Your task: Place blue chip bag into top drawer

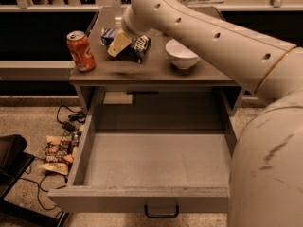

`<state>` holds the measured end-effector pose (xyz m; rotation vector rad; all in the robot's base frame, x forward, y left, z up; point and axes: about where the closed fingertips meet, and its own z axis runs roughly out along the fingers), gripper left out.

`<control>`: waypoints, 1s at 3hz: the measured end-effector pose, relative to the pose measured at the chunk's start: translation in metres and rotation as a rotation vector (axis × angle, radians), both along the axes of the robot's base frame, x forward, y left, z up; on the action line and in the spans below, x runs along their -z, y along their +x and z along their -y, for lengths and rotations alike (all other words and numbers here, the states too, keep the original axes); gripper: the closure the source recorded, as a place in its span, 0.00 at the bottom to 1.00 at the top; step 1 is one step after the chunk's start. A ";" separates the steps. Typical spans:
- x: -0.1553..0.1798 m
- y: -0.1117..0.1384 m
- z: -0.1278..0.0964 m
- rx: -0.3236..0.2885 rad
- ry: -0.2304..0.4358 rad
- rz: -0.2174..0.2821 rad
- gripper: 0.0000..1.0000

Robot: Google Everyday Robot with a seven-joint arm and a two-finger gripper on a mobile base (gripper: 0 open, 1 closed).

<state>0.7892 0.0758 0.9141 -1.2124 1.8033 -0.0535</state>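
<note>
The blue chip bag [138, 45] lies crumpled on the back left of the cabinet top [142, 72]. My gripper [118, 43] is down over the bag's left half, its tan tip covering the bag's middle. The arm reaches in from the right and hides the back of the top. The top drawer [94, 200] is pulled wide open below, with a plain grey inside that holds nothing. Its dark handle [162, 212] is at the middle of the front panel.
An orange soda can [80, 50] stands at the left front of the top. A white bowl [181, 55] sits to the right of the bag. Wrappers [56, 151] and cables [66, 122] lie on the floor left of the drawer, beside a black object [10, 161].
</note>
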 end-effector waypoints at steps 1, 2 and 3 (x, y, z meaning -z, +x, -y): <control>0.017 0.011 -0.022 -0.020 0.056 -0.010 0.00; 0.037 0.016 -0.037 -0.009 0.036 -0.039 0.19; 0.059 0.019 -0.045 0.025 -0.025 -0.078 0.42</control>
